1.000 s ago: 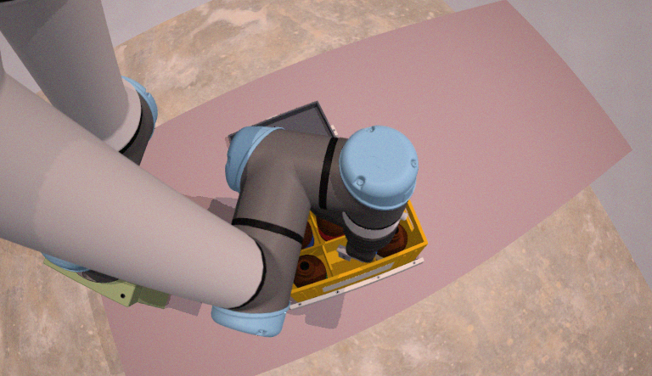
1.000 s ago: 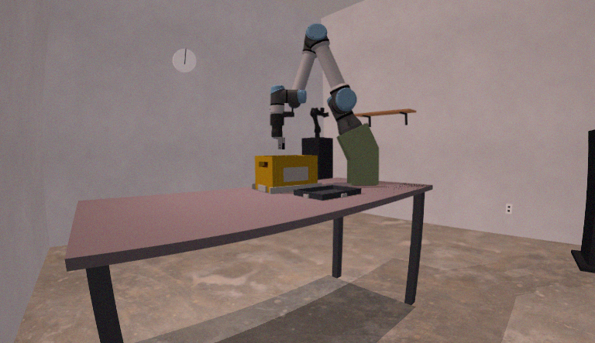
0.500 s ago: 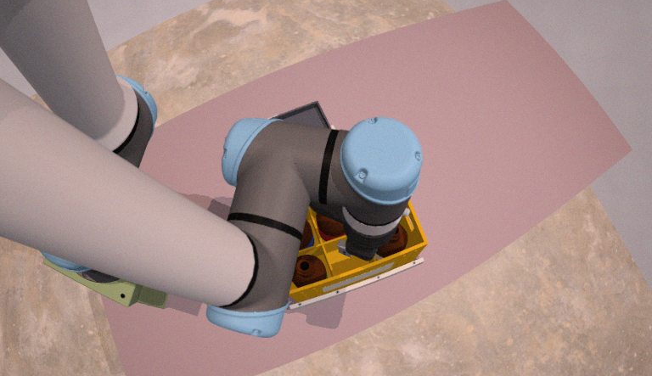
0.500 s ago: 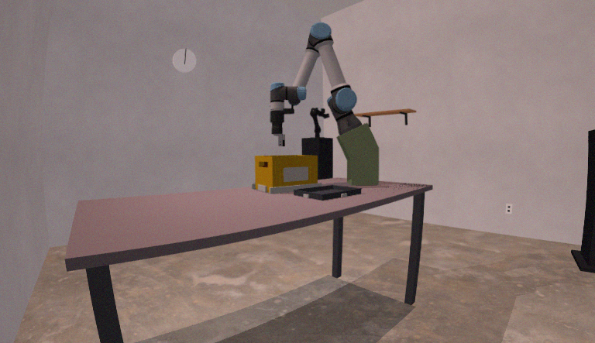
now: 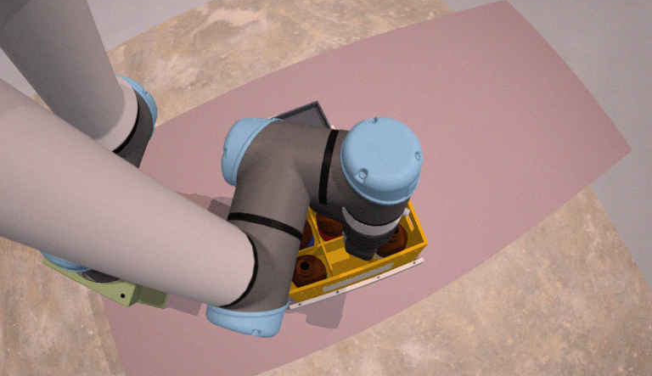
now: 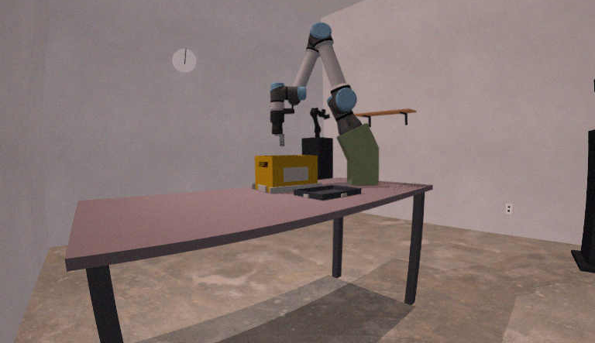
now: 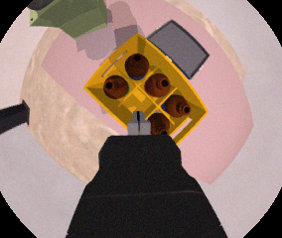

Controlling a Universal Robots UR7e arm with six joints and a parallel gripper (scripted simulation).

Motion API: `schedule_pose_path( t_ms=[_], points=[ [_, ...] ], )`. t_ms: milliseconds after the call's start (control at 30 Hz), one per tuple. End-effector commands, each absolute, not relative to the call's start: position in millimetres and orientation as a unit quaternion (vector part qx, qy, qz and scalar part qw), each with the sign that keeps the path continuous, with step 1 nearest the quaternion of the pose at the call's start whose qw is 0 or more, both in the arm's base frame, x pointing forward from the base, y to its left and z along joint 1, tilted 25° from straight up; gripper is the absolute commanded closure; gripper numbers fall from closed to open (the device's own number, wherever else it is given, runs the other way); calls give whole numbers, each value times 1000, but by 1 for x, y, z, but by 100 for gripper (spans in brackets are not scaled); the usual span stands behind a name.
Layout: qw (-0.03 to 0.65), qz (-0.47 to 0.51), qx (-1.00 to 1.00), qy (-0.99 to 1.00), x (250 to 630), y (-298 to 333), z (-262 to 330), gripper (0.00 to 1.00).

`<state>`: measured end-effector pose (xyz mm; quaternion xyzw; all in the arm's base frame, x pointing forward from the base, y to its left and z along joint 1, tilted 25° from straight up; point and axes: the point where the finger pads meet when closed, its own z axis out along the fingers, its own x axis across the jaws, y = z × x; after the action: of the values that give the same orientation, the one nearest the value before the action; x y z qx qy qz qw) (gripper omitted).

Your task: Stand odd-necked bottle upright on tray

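Above yellow crate [image 6: 280,168], gripper [image 6: 281,140] jaws closed, holding nothing; crate's grey label panel [image 6: 295,174] blank.

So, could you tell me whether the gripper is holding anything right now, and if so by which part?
Nothing is held: the gripper is shut on empty air above the crate, and all five bottles stand inside it.
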<state>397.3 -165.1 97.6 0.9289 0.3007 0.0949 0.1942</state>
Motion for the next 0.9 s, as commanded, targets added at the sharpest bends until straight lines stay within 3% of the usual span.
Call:
schedule_pose_path(
  t_ms=[0, 667, 867],
  points=[
    [196, 96, 928, 302, 399, -165, 100, 100],
    [194, 95, 929, 302, 400, -155, 95, 100],
    [193, 94, 929, 302, 410, -102, 80, 100]
  ],
)
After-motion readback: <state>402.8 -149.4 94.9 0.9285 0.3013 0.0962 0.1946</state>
